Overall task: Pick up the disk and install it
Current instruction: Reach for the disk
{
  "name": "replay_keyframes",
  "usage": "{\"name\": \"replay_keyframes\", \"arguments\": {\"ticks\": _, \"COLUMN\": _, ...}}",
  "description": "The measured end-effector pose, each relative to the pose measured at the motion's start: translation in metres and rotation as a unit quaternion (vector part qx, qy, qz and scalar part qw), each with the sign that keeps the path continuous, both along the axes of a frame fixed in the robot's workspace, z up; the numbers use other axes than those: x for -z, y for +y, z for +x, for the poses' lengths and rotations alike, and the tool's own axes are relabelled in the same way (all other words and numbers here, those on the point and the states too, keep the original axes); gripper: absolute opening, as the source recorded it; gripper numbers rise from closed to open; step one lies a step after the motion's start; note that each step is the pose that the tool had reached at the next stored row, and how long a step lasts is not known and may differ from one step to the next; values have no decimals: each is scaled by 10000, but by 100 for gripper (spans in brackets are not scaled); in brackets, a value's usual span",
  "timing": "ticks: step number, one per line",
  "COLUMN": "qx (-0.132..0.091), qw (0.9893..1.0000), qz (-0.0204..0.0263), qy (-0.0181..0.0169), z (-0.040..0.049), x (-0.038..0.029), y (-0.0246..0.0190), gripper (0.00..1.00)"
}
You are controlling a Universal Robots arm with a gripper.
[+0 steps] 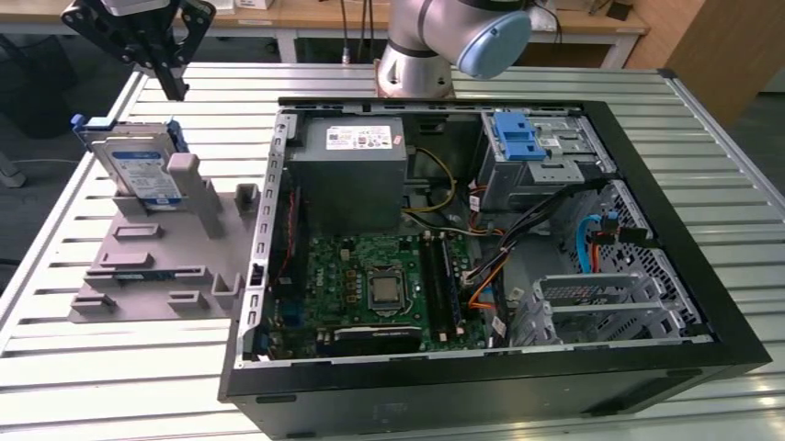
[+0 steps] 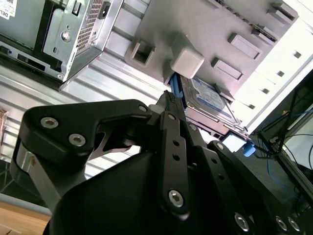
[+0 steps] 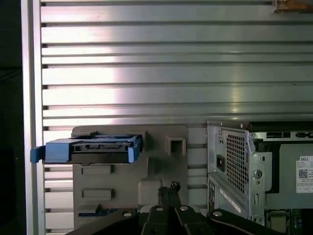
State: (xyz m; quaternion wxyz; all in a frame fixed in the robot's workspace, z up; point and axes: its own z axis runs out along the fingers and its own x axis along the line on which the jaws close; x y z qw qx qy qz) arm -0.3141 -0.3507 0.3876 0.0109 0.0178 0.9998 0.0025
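The disk (image 1: 132,163) stands on edge in the grey plastic stand (image 1: 160,266) at the exterior view's left, silver-grey with a white-and-blue label and blue rails. My black gripper (image 1: 179,90) hangs above the table just behind the stand, apart from the disk, fingers shut and holding nothing. In the first wrist view the closed fingertips (image 3: 169,188) point down over the stand (image 3: 122,181), with the disk (image 3: 88,149) seen edge-on off to one side. The second wrist view shows the gripper (image 2: 168,98) in front of the disk (image 2: 210,100) and stand (image 2: 205,29).
An open computer case (image 1: 257,276) lies on the slatted metal table (image 1: 110,377), with a power supply (image 1: 356,175), a motherboard (image 1: 381,285) and cables inside. A blue bracket (image 1: 521,138) sits on the grey drive bay (image 1: 564,170). The arm's base (image 1: 417,64) stands behind the case.
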Motion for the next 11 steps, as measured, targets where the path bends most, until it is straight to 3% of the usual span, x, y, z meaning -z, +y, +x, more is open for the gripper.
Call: {"name": "replay_keyframes", "arguments": {"ticks": 11, "qx": 0, "qw": 10000, "qz": 2, "qy": 1, "z": -31, "x": -1, "y": 0, "gripper": 11}}
